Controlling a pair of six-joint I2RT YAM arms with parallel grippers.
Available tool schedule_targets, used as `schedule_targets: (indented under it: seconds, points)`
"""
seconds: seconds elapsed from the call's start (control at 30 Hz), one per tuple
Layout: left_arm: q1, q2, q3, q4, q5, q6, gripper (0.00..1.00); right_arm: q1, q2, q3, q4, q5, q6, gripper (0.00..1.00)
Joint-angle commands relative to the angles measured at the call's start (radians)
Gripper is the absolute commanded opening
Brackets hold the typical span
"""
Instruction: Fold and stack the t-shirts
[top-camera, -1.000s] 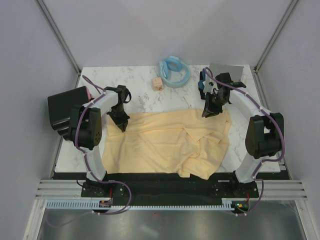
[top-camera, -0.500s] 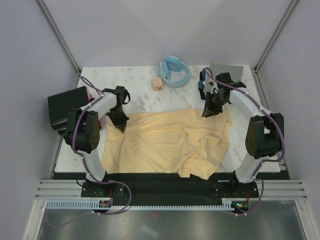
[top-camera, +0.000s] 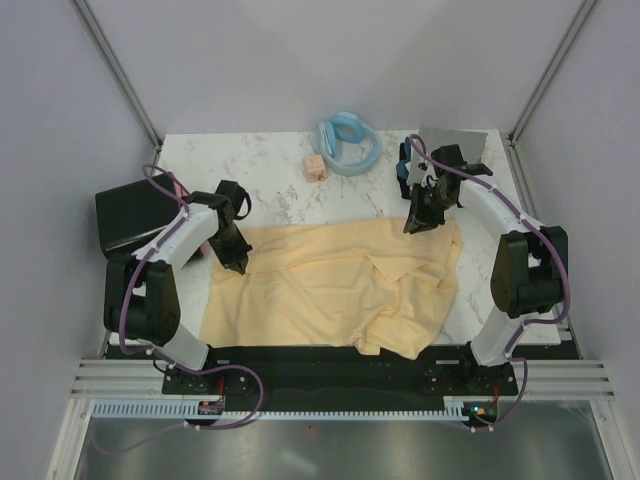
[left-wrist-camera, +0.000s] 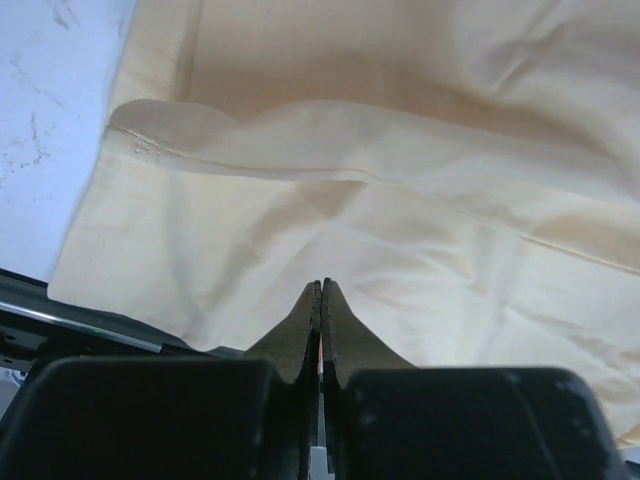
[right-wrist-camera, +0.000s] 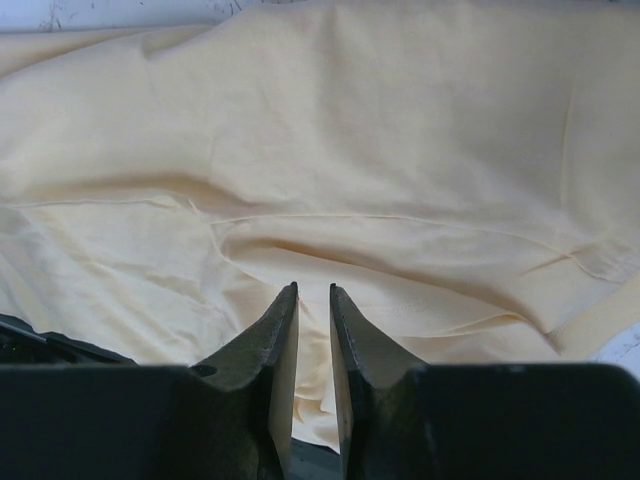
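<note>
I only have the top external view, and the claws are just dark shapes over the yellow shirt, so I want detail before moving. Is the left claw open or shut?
Observer: The left claw is shut, fingers pressed together, tips at the yellow t-shirt. I cannot tell whether cloth is pinched.
Operator: And the right one?
Observer: The right claw has a narrow gap between its fingers, with cloth showing through it.
Operator: Any hem near the left claw?
Observer: Yes, a stitched hem on a folded-over flap runs just beyond its tips.
</note>
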Motion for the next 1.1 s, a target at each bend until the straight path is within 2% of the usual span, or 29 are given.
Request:
schedule_targets:
  seconds: [0.0,0.2,0.37,0.5,0.63,0.83,1.07]
  points:
    - [-0.024,-0.048,-0.059,-0.006,0.04,0.053,0.02,-0.006,-0.03,0.014,0.021,-0.007,0.003,0.26]
    - [-0.031,-0.109,-0.098,0.012,0.043,0.027,0.02,-0.001,-0.055,-0.001,0.032,-0.015,-0.002,0.3]
    - [-0.031,-0.163,-0.072,0.079,0.031,-0.001,0.09,0.052,-0.018,-0.015,0.061,-0.012,-0.031,0.36]
    - [-0.031,-0.069,0.016,0.09,0.037,0.043,0.14,0.126,0.016,0.011,0.027,0.02,-0.046,0.4]
    - [-0.031,0.022,0.088,0.078,0.029,0.068,0.16,0.189,-0.012,-0.02,0.012,0.105,-0.06,0.49]
    - [-0.031,0.058,0.123,0.081,0.029,0.077,0.16,0.276,-0.003,-0.05,0.018,0.267,-0.078,0.51]
    - [-0.031,0.044,0.099,0.081,0.029,0.097,0.16,0.331,0.066,-0.007,0.015,0.333,-0.105,0.55]
